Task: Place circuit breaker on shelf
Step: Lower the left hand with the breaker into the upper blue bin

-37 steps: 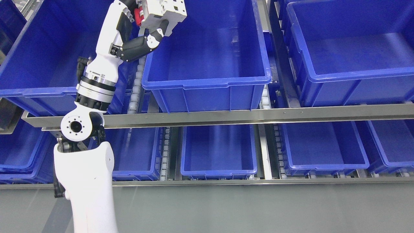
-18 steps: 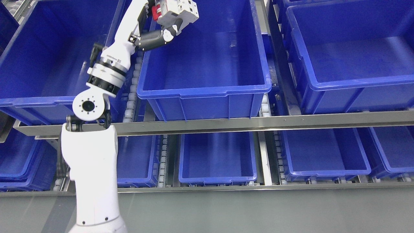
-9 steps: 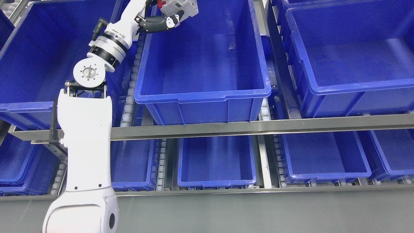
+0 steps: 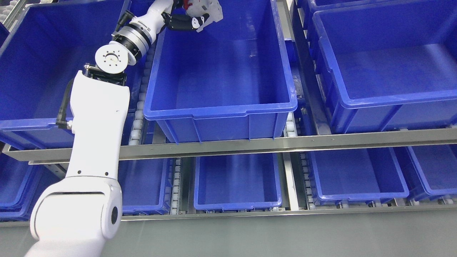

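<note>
One arm extended | left hand (image 4: 191,19) gripping circuit breaker (image 4: 207,9) | above bin (image 4: 219,110)

Count: 1 circuit breaker (image 4: 205,8), 1 left hand (image 4: 191,19) on it. Upper shelf (image 4: 271,142): 3 blue bins (image 4: 219,110); lower row: at least 5.

Left arm (image 4: 96,117) rising from lower left, elbow bent, forearm angled up and right toward the top edge. Left hand (image 4: 191,18) at top centre, dark fingers (image 4: 180,24) curled in a grasp, partly cropped by the frame.
</note>
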`<state>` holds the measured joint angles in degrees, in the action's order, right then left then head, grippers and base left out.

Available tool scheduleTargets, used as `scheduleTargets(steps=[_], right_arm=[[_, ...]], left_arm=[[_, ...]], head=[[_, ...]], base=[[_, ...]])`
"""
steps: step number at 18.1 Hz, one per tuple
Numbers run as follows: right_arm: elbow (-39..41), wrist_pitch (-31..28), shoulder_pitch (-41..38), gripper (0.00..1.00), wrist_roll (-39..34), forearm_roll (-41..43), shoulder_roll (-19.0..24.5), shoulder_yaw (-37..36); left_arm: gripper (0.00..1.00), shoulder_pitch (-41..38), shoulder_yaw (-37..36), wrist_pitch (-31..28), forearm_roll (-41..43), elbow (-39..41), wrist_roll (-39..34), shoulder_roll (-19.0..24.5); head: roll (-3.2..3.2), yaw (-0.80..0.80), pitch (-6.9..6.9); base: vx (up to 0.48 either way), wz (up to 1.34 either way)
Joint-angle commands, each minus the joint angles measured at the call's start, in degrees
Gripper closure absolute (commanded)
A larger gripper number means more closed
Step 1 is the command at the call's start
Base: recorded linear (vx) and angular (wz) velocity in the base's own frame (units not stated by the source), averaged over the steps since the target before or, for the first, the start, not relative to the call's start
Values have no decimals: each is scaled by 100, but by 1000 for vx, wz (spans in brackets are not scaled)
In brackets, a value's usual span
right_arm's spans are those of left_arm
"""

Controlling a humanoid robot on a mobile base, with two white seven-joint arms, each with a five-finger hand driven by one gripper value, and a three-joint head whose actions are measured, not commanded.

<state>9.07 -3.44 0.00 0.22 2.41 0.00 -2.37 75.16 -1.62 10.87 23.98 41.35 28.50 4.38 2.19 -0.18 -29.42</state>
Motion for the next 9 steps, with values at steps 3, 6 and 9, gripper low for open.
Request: scheduleTargets(steps=[3,6,9], right_arm=[[7,72,-97,0,-4,5,-100,0],[-2,72,-97,0,-4,5,-100,0],[-2,72,-97,0,-4,-3,-100,0]], left_arm=[[87,113,-497,-14,72,-1727,-151,63],[87,157,-708,-23,81,-1876,-187,63],[87,157,-971,-41,81,-1885,-371,63]], head=[[0,0,0],[0,0,0],[0,0,0]], base=[[30,0],[27,0],[23,0]])
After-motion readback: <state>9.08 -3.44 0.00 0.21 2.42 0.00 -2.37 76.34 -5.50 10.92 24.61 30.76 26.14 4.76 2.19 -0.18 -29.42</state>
